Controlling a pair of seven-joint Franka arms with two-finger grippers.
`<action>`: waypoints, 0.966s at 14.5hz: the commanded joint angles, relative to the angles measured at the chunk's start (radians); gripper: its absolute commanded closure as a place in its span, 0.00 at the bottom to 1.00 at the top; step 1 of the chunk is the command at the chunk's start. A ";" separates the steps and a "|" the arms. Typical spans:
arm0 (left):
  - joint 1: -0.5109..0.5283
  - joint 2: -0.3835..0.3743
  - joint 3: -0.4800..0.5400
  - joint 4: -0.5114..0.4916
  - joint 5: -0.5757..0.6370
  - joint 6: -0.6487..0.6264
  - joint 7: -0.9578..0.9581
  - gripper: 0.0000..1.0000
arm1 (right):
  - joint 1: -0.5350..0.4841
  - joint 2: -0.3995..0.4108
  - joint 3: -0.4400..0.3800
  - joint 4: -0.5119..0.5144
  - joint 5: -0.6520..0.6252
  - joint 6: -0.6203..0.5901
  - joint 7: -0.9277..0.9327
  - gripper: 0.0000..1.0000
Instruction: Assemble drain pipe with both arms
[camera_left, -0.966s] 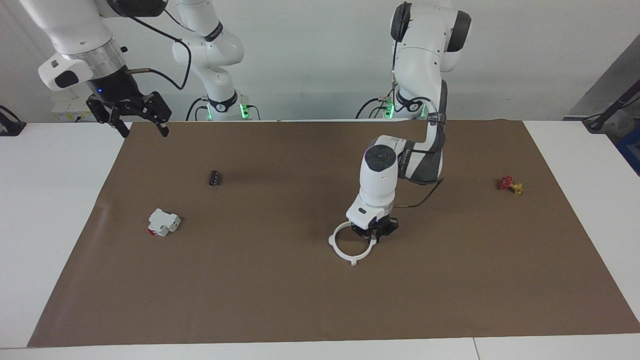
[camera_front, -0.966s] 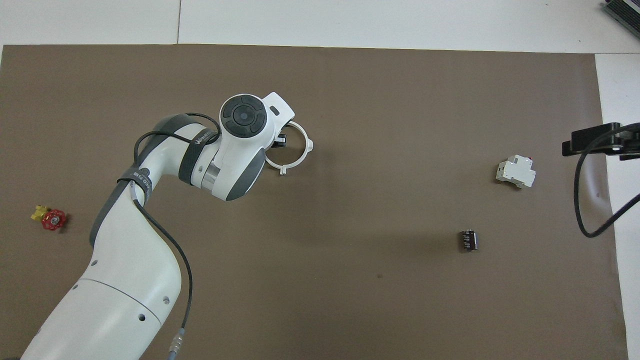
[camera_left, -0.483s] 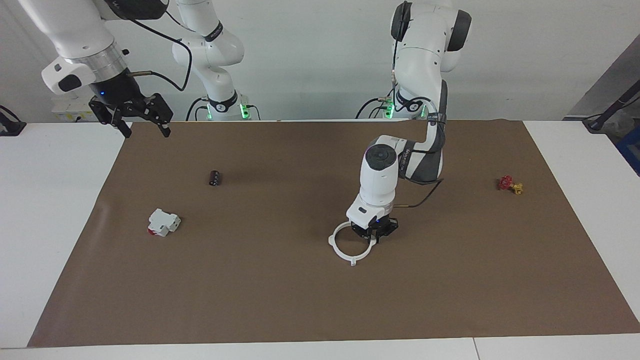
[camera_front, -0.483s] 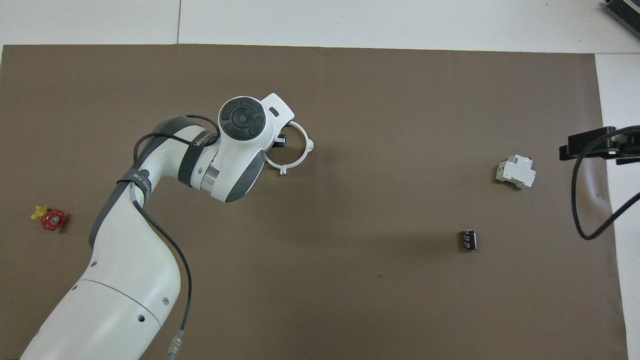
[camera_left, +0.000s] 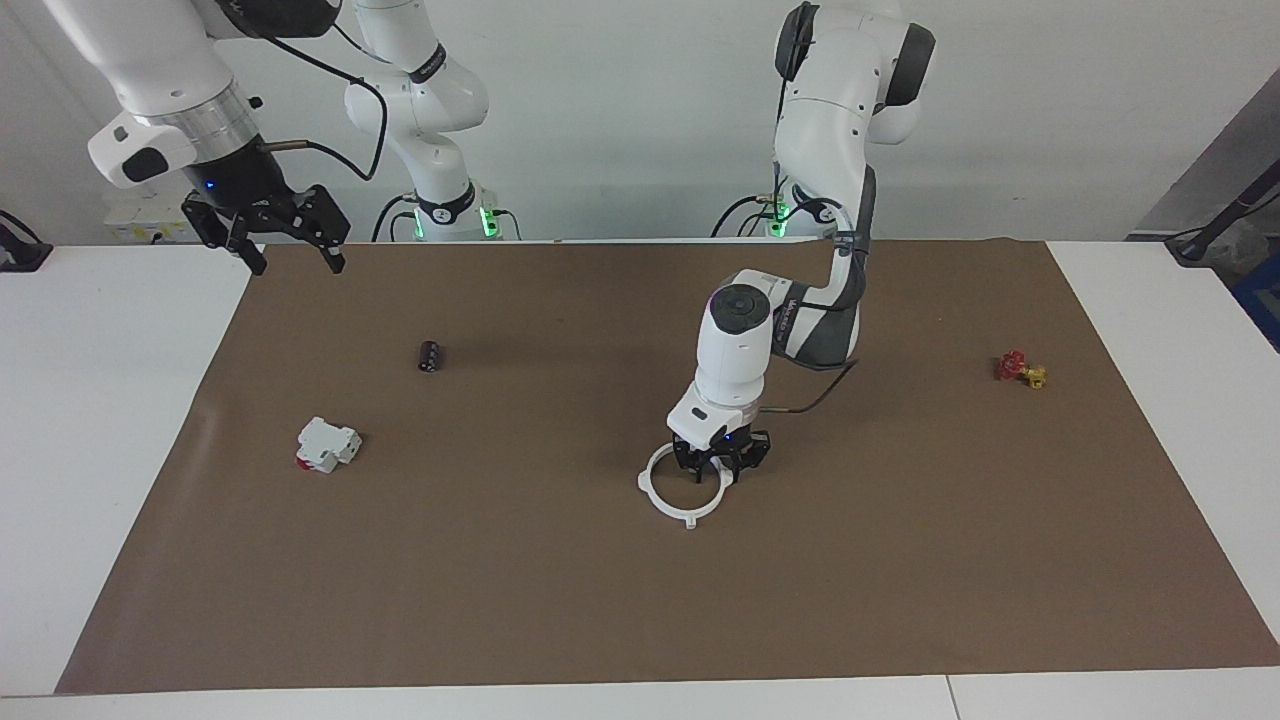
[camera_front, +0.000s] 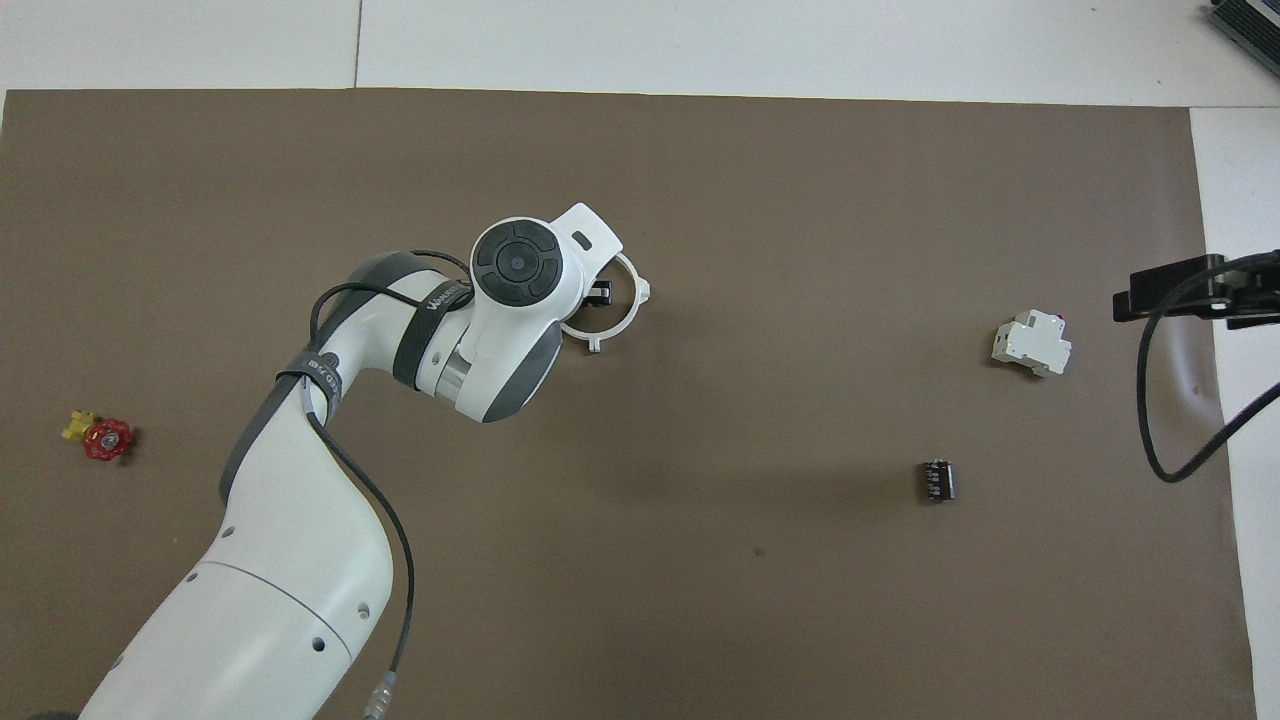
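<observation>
Releasing the white drain pipe ring (camera_left: 684, 495) on its robot-side arc, left gripper (camera_left: 720, 468) down at mid-mat, fingers opening at the rim. Lying flat on the brown mat (camera_left: 900, 560). Waiting raised over the mat's corner at the right arm's end, right gripper (camera_left: 290, 250), fingers spread apart. Readable on the left arm's strap, nothing certain.
</observation>
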 joint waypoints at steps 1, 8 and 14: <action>-0.001 -0.022 0.012 -0.010 -0.018 0.017 0.001 0.00 | -0.001 -0.026 0.001 -0.026 0.013 0.001 0.014 0.00; 0.057 -0.142 0.020 -0.022 -0.018 -0.098 0.079 0.00 | 0.001 -0.026 0.001 -0.026 0.013 0.001 0.014 0.00; 0.231 -0.372 0.017 -0.133 -0.050 -0.321 0.398 0.00 | 0.001 -0.026 0.001 -0.026 0.013 0.001 0.014 0.00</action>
